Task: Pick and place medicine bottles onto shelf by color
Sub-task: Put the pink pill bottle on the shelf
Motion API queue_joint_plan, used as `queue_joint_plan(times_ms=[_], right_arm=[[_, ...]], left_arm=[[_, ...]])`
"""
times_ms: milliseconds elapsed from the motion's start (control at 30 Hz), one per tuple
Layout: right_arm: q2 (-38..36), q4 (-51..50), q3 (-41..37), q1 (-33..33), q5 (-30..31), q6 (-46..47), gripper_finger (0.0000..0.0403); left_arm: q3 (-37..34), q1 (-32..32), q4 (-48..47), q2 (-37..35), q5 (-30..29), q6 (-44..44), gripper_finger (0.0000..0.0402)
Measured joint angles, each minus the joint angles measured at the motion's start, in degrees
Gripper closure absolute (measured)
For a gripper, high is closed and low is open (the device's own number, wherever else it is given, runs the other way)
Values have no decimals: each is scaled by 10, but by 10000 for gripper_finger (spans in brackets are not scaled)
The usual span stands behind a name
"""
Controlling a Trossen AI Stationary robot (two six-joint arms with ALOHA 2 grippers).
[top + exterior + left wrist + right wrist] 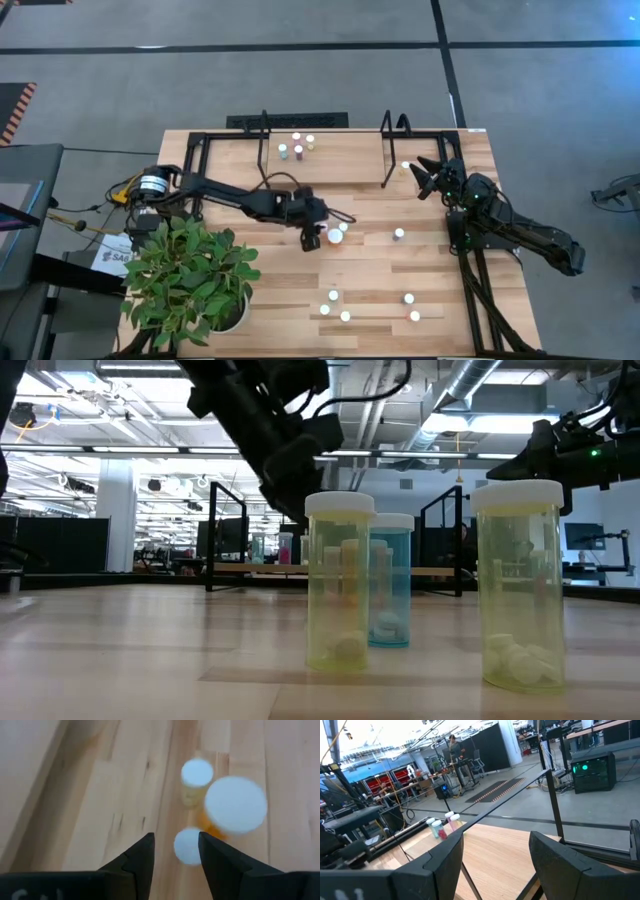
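The left gripper hovers over mid-table above a tight cluster of three medicine bottles; in its wrist view the fingers stand a narrow gap apart with bare wood between them and a small white cap just beside one tip, so nothing is clasped. Next to that cap sit the larger orange bottle and a small yellowish one. These are light, rigid plastic cylinders with smooth, probably slippery walls, easy to tip; my judgement is that the body just under the cap is the place to pinch. The low view shows clear walls: two yellowish bottles each hold a few white tablets at the bottom, and a teal bottle behind them likewise. On the shelf a small group of bottles already stands at the back; others are scattered near the front edge and one stands alone. The right gripper, fingers spread wide and empty, waits at the shelf's right end loop
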Motion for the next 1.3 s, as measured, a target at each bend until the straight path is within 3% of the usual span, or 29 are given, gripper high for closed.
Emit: queue_joint_plan(times_ms=[633,1100,1300], right_arm=[[0,0,0,0,0,0,154],[0,0,0,0,0,0,154],[0,0,0,0,0,0,154]], left_arm=[[0,-9,13,-3,33,-33,257],[-1,-8,3,-3,20,-39,158],[-11,-8,12,7,20,-39,148]])
